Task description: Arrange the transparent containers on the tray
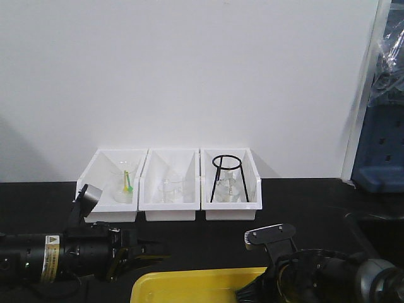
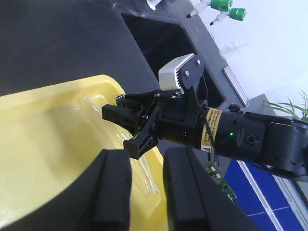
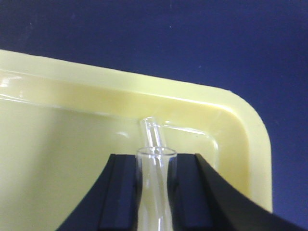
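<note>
The yellow tray (image 1: pixel 189 283) lies at the table's front edge between my two arms. In the right wrist view, my right gripper (image 3: pixel 155 166) is shut on a clear test tube (image 3: pixel 155 192), whose open rim pokes out above the pads, low over the tray (image 3: pixel 72 144). A second tube (image 3: pixel 152 129) lies on the tray floor near its corner. In the left wrist view, my left gripper (image 2: pixel 147 161) hangs open over the tray's (image 2: pixel 48 144) edge, holding nothing. Tubes (image 2: pixel 147 180) lying in the tray show through its gap. My right gripper (image 2: pixel 121 130) is just beyond it.
Three white bins (image 1: pixel 170 214) stand in a row at the back wall, holding small beakers, flasks and a black wire stand (image 1: pixel 226 180). A recessed black sink (image 2: pixel 163 43) lies beyond the tray. Blue equipment (image 1: pixel 382 151) stands at the right.
</note>
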